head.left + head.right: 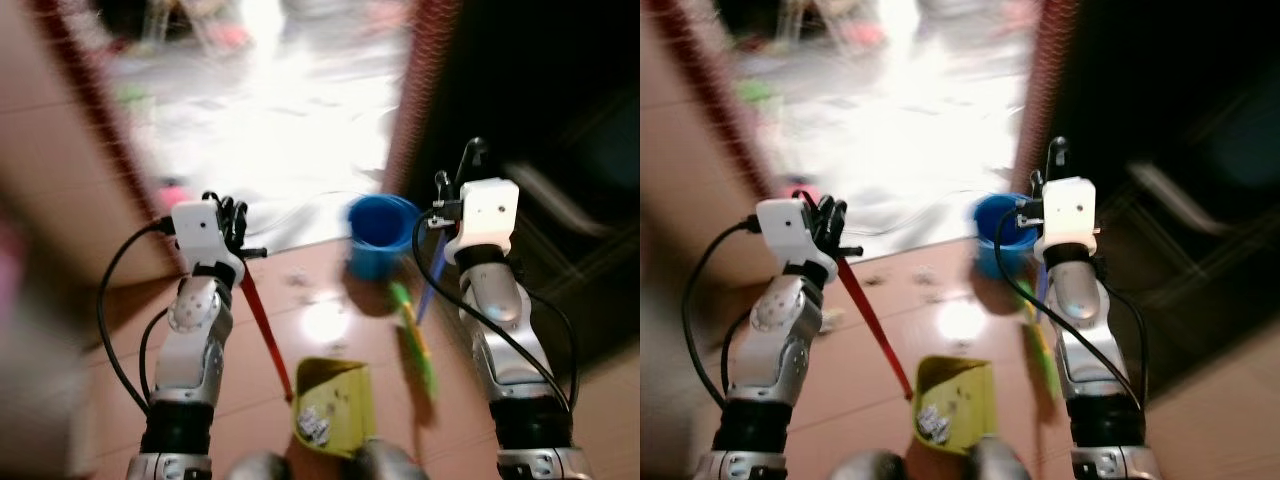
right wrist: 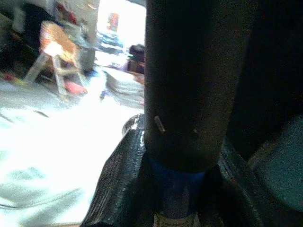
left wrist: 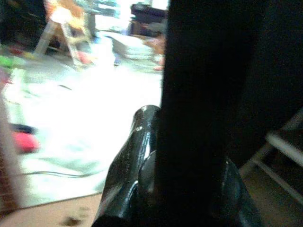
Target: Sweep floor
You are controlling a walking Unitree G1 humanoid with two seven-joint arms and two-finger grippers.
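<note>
A yellow dustpan [image 1: 335,405] rests on the brown tile floor just in front of me, with white paper scraps [image 1: 315,422] inside. Its red handle [image 1: 265,320] rises up to my left gripper [image 1: 232,215], which is shut on it. My right gripper [image 1: 455,168] is shut on the blue broom handle [image 1: 432,275]; the green bristles [image 1: 418,350] touch the floor to the right of the dustpan. In the right wrist view the dark handle [image 2: 189,71] runs between the fingers [image 2: 123,179]. A blue bucket [image 1: 378,235] stands ahead, between both arms.
The picture is blurred. A doorway opens ahead onto a bright, pale floor [image 1: 290,130] with a thin cable and a pink object [image 1: 172,190]. Brown door frames [image 1: 60,150] stand on either side. A few small scraps [image 1: 300,280] lie near the bucket. Dark furniture [image 1: 560,200] is at right.
</note>
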